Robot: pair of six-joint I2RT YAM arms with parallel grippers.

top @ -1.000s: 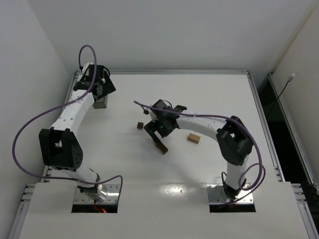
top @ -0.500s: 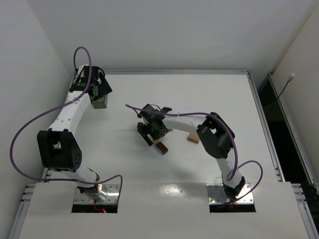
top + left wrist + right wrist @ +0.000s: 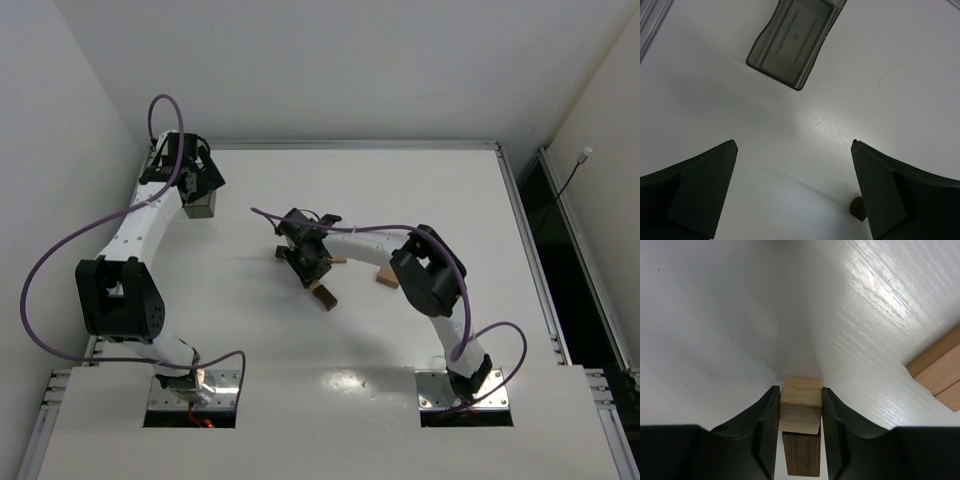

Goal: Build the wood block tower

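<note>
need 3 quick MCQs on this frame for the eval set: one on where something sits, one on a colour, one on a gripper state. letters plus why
1. Where is the grey box?
A. beside the right arm's base
B. just ahead of the left gripper
C. stacked on top of the tower

2. What colour is the block pinched at the fingertips of the right gripper?
A. light tan
B. grey
C. white

3. What state is the left gripper in?
A. shut on a dark block
B. shut on the grey box
C. open, holding nothing

Answers:
1 B, the left wrist view shows the box lying just beyond its fingers.
2 A, the right wrist view shows pale wood squeezed between the two fingers.
3 C, its fingers stand wide apart with nothing between them.
</note>
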